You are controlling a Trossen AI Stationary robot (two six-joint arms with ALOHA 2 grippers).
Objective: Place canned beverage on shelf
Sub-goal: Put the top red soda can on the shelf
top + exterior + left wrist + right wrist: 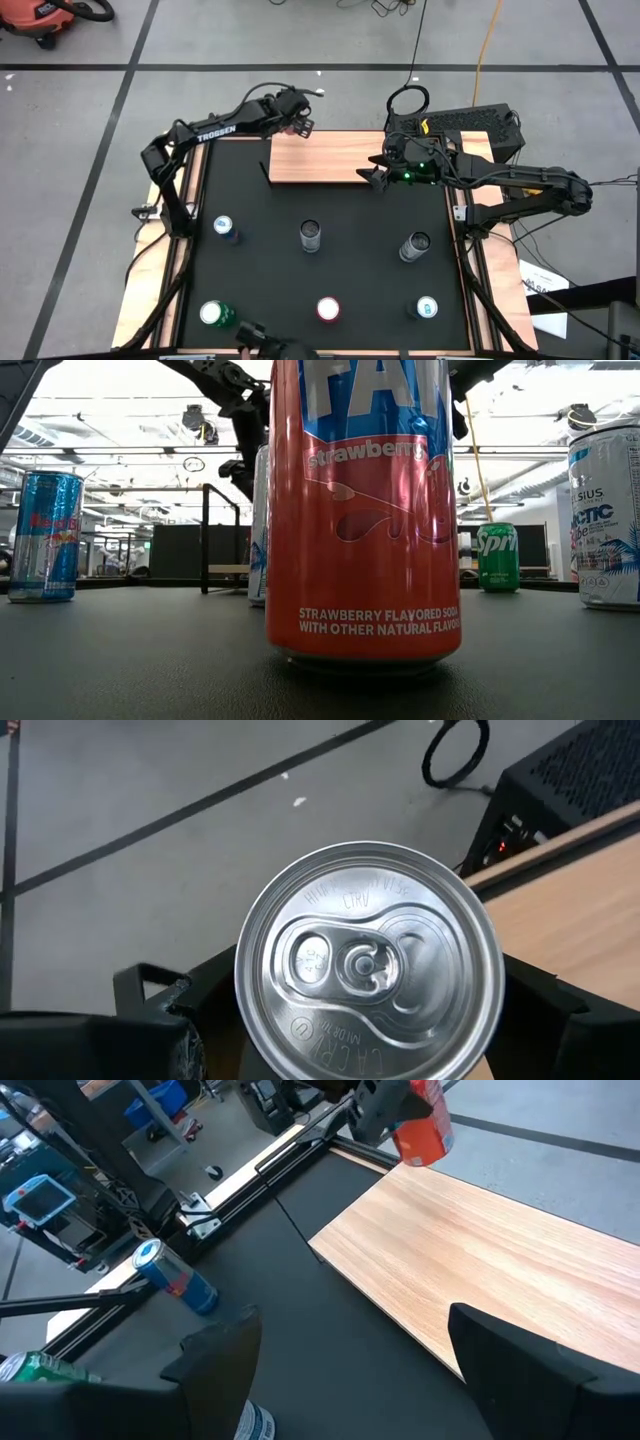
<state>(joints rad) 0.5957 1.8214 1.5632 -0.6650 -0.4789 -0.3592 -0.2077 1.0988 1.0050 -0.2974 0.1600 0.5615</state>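
Note:
The shelf (320, 158) is a light wooden board lying along the black tabletop's far edge; it also shows in the right wrist view (500, 1250). My left gripper (297, 124) is at the shelf's far left corner, shut on a red can (422, 1120) whose silver top (365, 965) faces the left wrist camera. My right gripper (375, 177) is open and empty over the shelf's right end, its fingers (215, 1365) spread wide. My left gripper pinches the red can's side wall (400, 1125) between its two fingers (165, 1020), one on each side below the top rim. The fingers come from above, along the can. The can is held tilted over the shelf's far left corner; I cannot tell if its base touches the board.
Several cans stand on the black tabletop: blue (223, 228), silver (311, 236), grey (415, 246), green (213, 314), red strawberry soda (328, 309) and white-teal (426, 308). A black box (470, 125) sits behind the shelf's right end. The shelf top holds no cans.

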